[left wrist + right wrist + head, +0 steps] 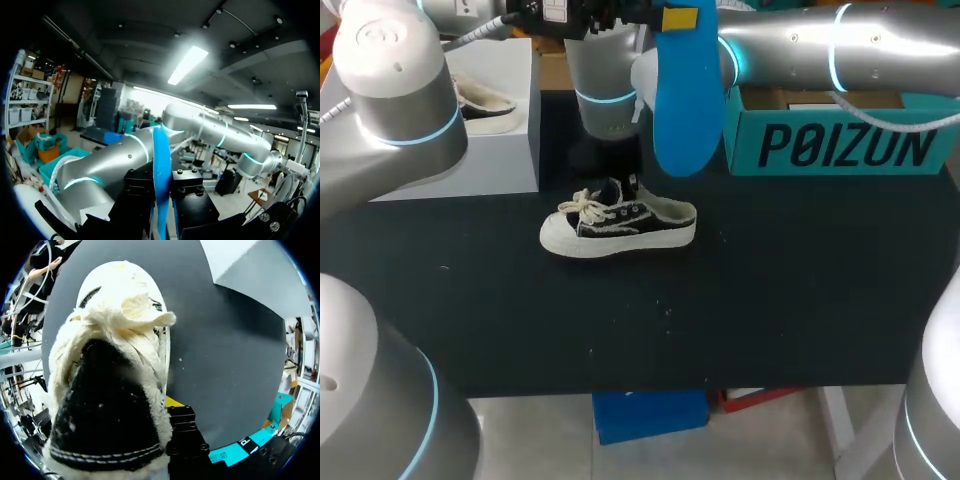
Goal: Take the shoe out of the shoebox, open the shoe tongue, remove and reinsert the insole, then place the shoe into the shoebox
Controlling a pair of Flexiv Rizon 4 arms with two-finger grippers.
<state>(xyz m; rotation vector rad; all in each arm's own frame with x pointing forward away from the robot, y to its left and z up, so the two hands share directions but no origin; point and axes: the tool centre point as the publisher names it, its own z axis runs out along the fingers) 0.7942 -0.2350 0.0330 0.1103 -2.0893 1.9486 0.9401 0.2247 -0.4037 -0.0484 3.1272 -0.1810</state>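
The black-and-cream shoe (pixel 620 225) stands upright on the dark counter (pixel 770 300), outside the teal shoebox (pixel 840 145), which sits well apart at the far right. The left hand (pixel 161 200) is closed on the blue insole (pixel 685 95). The insole hangs upright above the counter, and its lower end is clear of the shoe, over the heel side. The right hand (pixel 618 180) is down at the shoe's opening, close against it. It cannot be told whether it grips the shoe.
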